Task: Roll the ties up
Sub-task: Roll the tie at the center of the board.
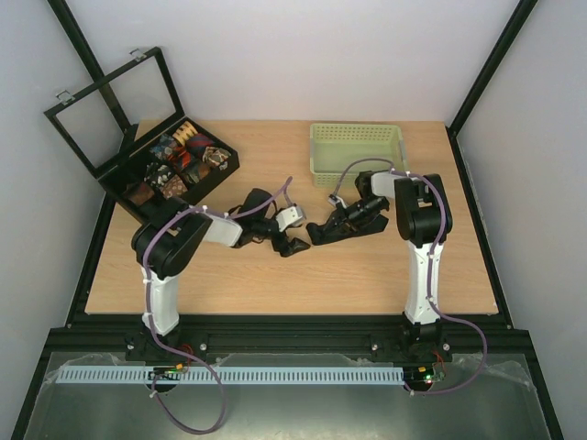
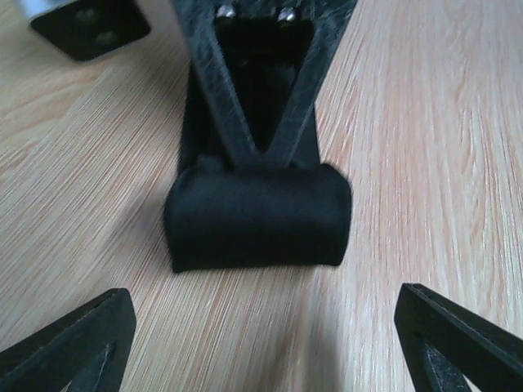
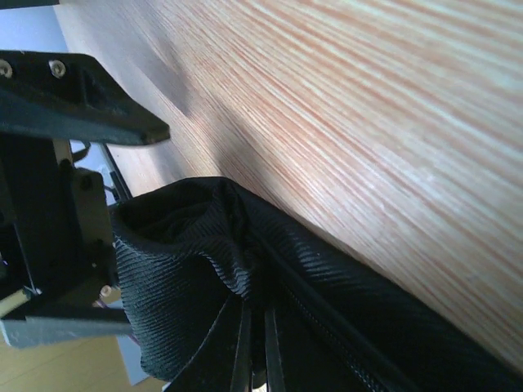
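Note:
The plain black tie [image 2: 257,216] lies on the table as a small partly rolled coil, with its flat strip running away behind it. My right gripper [image 3: 255,351] is shut on this coil's fabric [image 3: 180,278]; in the left wrist view its fingers [image 2: 233,122] form a V that pinches the roll from the far side. My left gripper [image 2: 265,327] is open and empty, its fingertips spread wide just short of the coil without touching it. In the top view both grippers meet at mid-table, left [image 1: 292,243] and right [image 1: 321,233]. Several patterned coiled ties [image 1: 179,151] sit in the box.
The black compartmented box [image 1: 124,179] with its framed lid raised stands at the back left. A pale green perforated basket [image 1: 358,137] stands at the back centre-right. Bare wood table [image 1: 367,275] lies in front of the grippers.

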